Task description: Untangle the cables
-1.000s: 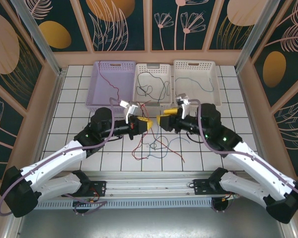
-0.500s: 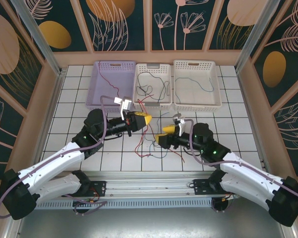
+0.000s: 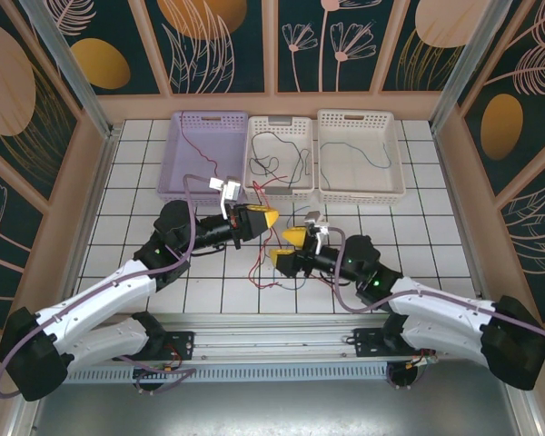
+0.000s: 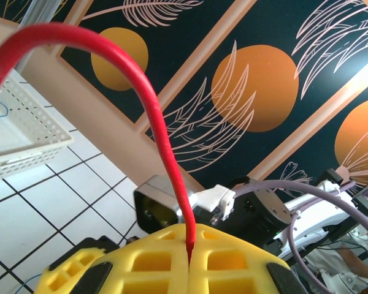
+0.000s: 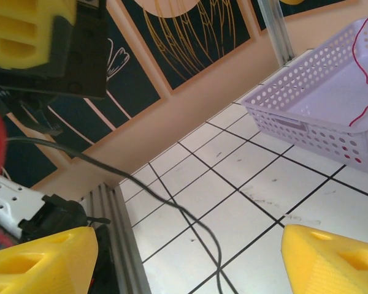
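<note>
**Pinching a red cable, one tool grips while the other gapes**

The left tool is clamped tight on a thin red cable. In its wrist view, the strand rises from the seam between the yellow fingers and arches up and over to the left. From the top view, that cable drops toward a loose tangle of red, blue and dark cables on the white gridded desk, between the two arms.

The right tool sits just beside the tangle with its jaws spread wide and nothing in them. Its wrist view shows a dark grey cable trailing across the tiles between the parted yellow fingertips, touching neither.

At the far edge of the desk, three perforated plastic baskets stand side by side. The lilac basket has a red cable in it, the middle white basket holds dark cables, and the right white basket holds a blue cable.
</note>
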You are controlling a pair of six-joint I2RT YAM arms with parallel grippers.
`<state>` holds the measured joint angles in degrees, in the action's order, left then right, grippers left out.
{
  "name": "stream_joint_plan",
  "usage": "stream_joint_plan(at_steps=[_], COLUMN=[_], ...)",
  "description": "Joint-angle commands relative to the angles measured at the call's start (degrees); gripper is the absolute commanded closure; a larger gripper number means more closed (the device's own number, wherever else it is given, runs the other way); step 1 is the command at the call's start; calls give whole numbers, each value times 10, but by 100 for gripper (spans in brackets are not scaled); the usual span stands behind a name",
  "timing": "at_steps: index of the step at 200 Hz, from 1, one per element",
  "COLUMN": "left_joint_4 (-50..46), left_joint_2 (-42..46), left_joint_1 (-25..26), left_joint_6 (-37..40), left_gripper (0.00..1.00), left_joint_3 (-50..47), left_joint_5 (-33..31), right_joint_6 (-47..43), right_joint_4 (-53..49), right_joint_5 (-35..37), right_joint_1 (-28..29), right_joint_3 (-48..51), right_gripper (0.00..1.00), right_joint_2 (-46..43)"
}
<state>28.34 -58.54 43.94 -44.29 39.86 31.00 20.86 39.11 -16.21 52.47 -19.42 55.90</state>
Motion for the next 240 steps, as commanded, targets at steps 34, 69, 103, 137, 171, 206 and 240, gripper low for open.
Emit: stream_joint_plan(at_steps=[34, 69, 103, 137, 171, 206, 240], left_joint_4=[44, 44, 24, -55, -168, -287, -394], left_joint_2=[4, 11, 28, 71, 113, 139, 129], left_joint_1=[0, 0, 0, 0, 0, 0, -1], left_joint_6=[-16, -17, -8, 32, 84, 145, 217], left_gripper=[100, 100, 100, 100, 100, 100, 100], left_joint_3=[-5, -8, -9, 6, 40, 80, 141], left_joint_5=[11, 11, 7, -15, -41, -86, -140], right_joint_6=[-27, -32, -34, -12, 51, 86, 96], right_joint_4=[91, 98, 46, -57, -107, -151, -226], right_joint_5=[31, 66, 134, 199, 219, 253, 301], right_joint_1=[28, 36, 32, 0, -73, -128, -162], right_joint_3=[-50, -67, -79, -87, -45, -5, -2], right_gripper=[23, 31, 81, 100, 100, 100, 100], right_joint_2=[88, 119, 115, 98, 72, 25, -11])
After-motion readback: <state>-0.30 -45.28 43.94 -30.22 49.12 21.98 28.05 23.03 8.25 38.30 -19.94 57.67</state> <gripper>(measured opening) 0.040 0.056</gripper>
